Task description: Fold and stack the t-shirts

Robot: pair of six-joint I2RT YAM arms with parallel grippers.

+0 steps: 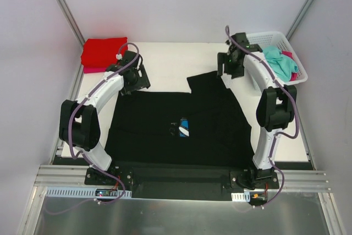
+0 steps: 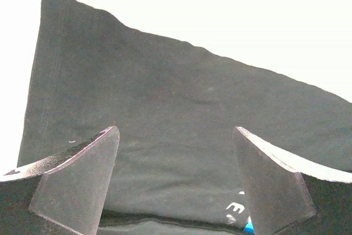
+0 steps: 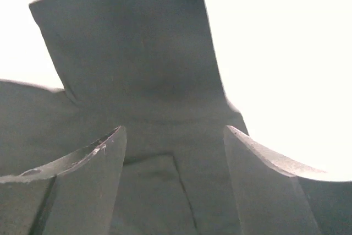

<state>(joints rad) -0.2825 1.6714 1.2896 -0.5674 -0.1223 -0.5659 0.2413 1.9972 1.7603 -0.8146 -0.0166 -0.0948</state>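
1. Here the black t-shirt (image 1: 181,119) lies spread flat on the table (image 1: 165,61), covering its middle and near part. A small blue-and-white print (image 1: 183,127) shows near the shirt's centre.
2. The left gripper (image 1: 133,80) hangs over the shirt's far left corner, jaws wide apart, with nothing in them.
3. The right gripper (image 1: 228,65) hangs by the far right sleeve (image 1: 202,81), which juts toward the far side; its jaws are likewise wide and hold nothing.
4. A folded red t-shirt (image 1: 103,52) sits at the far left corner, with a pink edge (image 1: 92,70) showing beneath it.
5. A teal t-shirt (image 1: 278,61) and some pink cloth (image 1: 290,54) lie in the white basket (image 1: 275,36) at the far right.
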